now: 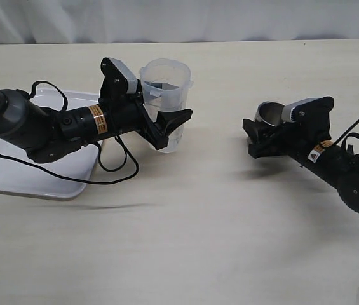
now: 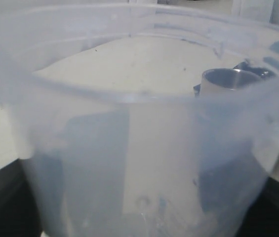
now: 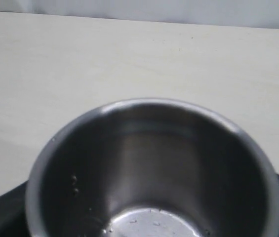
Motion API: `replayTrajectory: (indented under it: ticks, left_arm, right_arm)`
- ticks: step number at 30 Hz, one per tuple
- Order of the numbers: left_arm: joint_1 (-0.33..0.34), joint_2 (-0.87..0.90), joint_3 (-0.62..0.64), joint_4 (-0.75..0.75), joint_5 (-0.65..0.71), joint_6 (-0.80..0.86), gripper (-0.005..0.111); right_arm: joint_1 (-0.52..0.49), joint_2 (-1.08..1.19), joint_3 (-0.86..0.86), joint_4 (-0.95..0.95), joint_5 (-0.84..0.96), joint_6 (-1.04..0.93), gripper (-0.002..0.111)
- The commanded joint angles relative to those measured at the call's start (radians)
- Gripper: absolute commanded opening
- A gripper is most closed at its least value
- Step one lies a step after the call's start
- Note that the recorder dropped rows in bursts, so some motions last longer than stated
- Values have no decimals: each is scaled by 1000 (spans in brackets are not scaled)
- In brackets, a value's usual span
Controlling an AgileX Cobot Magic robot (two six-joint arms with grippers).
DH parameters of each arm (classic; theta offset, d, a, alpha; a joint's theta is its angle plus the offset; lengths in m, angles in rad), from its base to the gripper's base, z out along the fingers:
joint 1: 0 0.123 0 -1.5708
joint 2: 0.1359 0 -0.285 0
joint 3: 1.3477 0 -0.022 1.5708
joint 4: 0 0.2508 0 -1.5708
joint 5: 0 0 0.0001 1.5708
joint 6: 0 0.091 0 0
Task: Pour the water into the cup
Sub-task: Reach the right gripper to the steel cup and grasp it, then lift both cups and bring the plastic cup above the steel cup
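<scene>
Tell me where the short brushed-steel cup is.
Exterior view: the short brushed-steel cup is right of centre, between the jaws of the right gripper, apart from the translucent plastic beaker at left.

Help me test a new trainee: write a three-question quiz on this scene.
1. Fill in: the cup is made of ___.
2. True or false: the beaker stands on the tray.
3. What does the left claw grip? A beaker; B cup; C tray.
Key: 1 metal; 2 false; 3 A.
</scene>
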Motion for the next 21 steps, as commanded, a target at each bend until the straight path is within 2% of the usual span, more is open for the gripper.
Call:
replayTrajectory:
  ticks: [1, 3, 10, 21]
  left_arm:
    - [-2, -2, -2, 1, 14, 3, 0]
    - [-2, -2, -2, 1, 14, 3, 0]
    - [-2, -6, -2, 1, 18, 3, 0]
    - [-2, -89, -31, 16, 107, 5, 0]
  right_arm:
    - [-3, 2, 1, -41, 7, 4, 21]
    - [-3, -1, 1, -71, 7, -27, 4]
    - [-3, -93, -15, -205, 76, -17, 4]
    - [-3, -119, -193, -720, 125, 349, 4]
